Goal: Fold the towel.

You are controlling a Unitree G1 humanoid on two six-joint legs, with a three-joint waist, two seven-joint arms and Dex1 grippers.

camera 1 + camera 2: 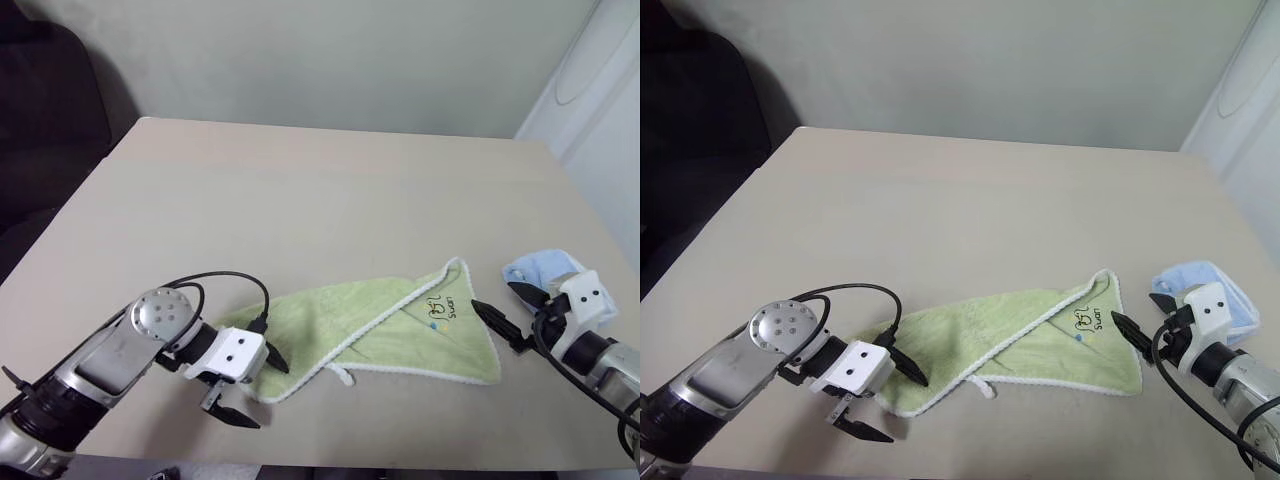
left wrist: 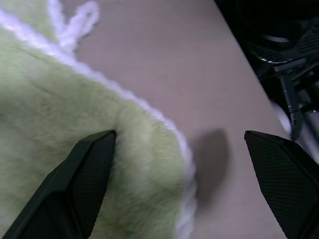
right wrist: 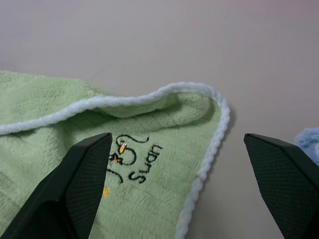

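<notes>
- The towel (image 1: 385,330) lies on the table (image 1: 300,200), between both grippers.
- Left gripper (image 1: 252,388): 1 finger over the towel's end, 1 beyond its edge.
- Right gripper (image 1: 508,314) sits between towel and cloth (image 1: 540,268).

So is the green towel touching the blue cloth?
Apart. The left eye view shows bare table between the towel and the blue cloth.

The left gripper (image 2: 179,189) stands wide open, its two black fingers (image 2: 75,189) set well apart over the rounded corner of the towel (image 2: 75,114). One finger lies over the green terry cloth, the other over the bare table (image 2: 164,59) past the white stitched edging (image 2: 149,107). A small white loop (image 2: 77,22) lies on the table, joined to that edging.
</notes>
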